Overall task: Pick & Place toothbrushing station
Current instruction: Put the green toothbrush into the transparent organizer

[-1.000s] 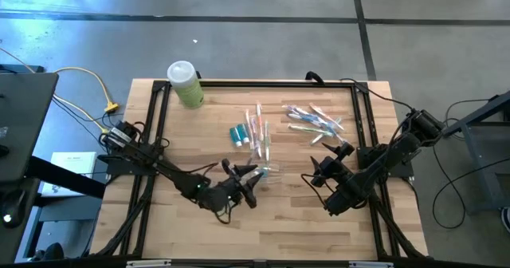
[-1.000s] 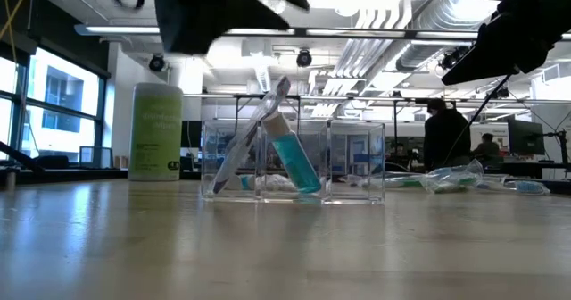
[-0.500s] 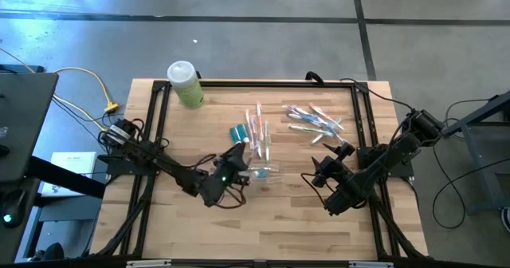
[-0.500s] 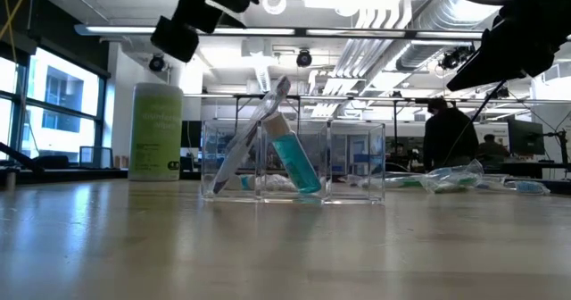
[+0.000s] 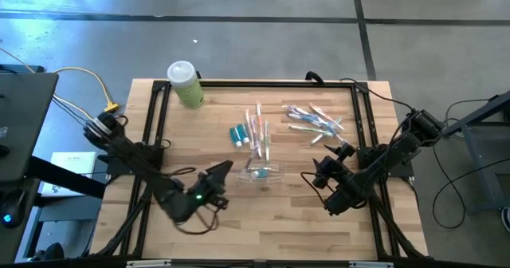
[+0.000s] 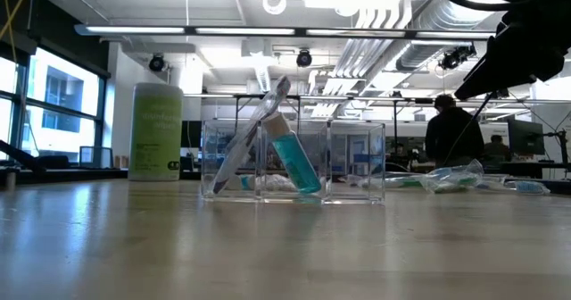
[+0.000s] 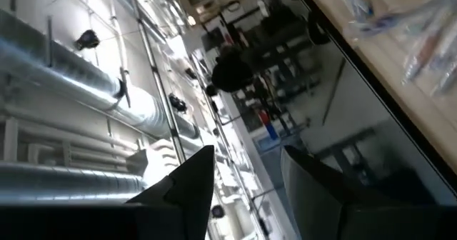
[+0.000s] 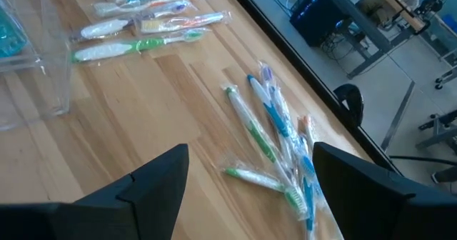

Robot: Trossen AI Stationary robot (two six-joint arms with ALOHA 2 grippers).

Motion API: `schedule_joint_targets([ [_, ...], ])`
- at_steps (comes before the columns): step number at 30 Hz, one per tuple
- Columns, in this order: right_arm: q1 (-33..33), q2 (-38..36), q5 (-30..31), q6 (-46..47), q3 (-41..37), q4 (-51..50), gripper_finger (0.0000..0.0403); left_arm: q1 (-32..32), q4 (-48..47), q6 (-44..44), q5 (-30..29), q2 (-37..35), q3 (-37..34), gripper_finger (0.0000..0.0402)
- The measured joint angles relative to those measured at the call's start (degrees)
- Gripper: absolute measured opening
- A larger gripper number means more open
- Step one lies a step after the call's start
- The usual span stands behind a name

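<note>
Left gripper point(image 5: 217, 172) had backed off the clear organizer point(image 5: 261, 172), fingers spread and empty, so that drop looked done.

Clear organizer point(image 6: 294, 162), brush+paste leaning inside.

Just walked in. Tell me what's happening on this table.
The two robot arms are stocking a clear organizer with toothbrushing supplies. It already holds a teal tube and a wrapped toothbrush. Neither hand grips anything: the left hand sits open beside the organizer, and the right hand, also open, hovers near the wrapped toothbrushes lying loose on the wood.
</note>
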Motion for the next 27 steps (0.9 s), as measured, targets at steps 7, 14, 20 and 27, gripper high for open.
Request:
schedule_joint_targets([
  [7,0.0,0.0,0.0,1.2,0.0,1.2,0.0291,2.6,-1.4,-20.1,0.0,-11.1,-9.0,0.0157],
  [14,0.0,0.0,0.1,1.1,0.0,1.5,0.0291,4.2,-1.6,-28.3,-0.2,-17.3,-27.0,0.0157],
  [20,0.0,0.0,1.7,0.6,0.0,1.3,0.0291,2.6,-1.6,-43.6,7.2,-16.3,-36.2,0.0157],
  [27,0.0,0.0,2.6,0.3,0.0,4.1,0.0291,1.6,-1.3,-52.7,28.6,-16.1,-38.4,0.0157],
])
